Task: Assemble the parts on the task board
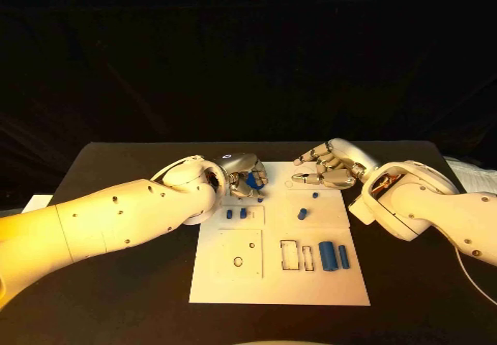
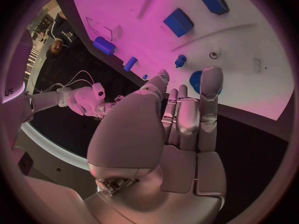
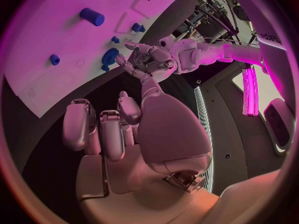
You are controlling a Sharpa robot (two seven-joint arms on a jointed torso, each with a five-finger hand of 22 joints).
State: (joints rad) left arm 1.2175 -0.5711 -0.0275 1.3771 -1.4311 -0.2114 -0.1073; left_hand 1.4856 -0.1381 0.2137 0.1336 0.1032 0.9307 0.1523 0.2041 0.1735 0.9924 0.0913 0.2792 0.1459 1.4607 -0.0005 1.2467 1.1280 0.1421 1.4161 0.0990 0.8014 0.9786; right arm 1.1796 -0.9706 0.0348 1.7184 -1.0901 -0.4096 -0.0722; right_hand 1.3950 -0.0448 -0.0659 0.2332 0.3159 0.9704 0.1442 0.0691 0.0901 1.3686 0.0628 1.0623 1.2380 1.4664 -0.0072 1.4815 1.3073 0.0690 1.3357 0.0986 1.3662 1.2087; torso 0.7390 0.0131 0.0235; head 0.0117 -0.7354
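Where things are hidden: the left hand (image 1: pixel 243 181) covers the far-left corner of the task board (image 1: pixel 279 287), and a blue part (image 1: pixel 256 185) shows between its curled fingers; whether the fingers grip it or only hang over it, I cannot tell.
Left wrist view: the left hand's fingers (image 2: pixel 211 92) are bent and unevenly spread, and a round blue part (image 2: pixel 197 80) on the board sits partly behind 1 fingertip, so contact cannot be made out.
Right hand: the right hand (image 1: pixel 330 167) hangs over the far-right edge of the board, fingers loosely curled and apart, nothing in them.
Right wrist view: the right hand (image 3: pixel 124 129) shows a bare palm with fingers bent; the left hand (image 3: pixel 146 62) is seen beyond it at the board's edge.
Parts near the left hand: 2 small blue pegs (image 1: pixel 235 213) stand just nearer than the hand.
Parts near the right hand: 1 blue peg (image 1: pixel 302 213) stands nearer than the hand, well apart from it; a small one (image 1: pixel 314 193) lies closer.
Far from both hands: 2 blue cylinders (image 1: pixel 333 255) lie side by side beside 2 cut-out slots (image 1: pixel 297 255).
Edges: the board's near edge stops short of the near edge of the surface (image 1: pixel 124 302).
Open room: bare surface lies outside both arms, and the board's near strip carries no parts.
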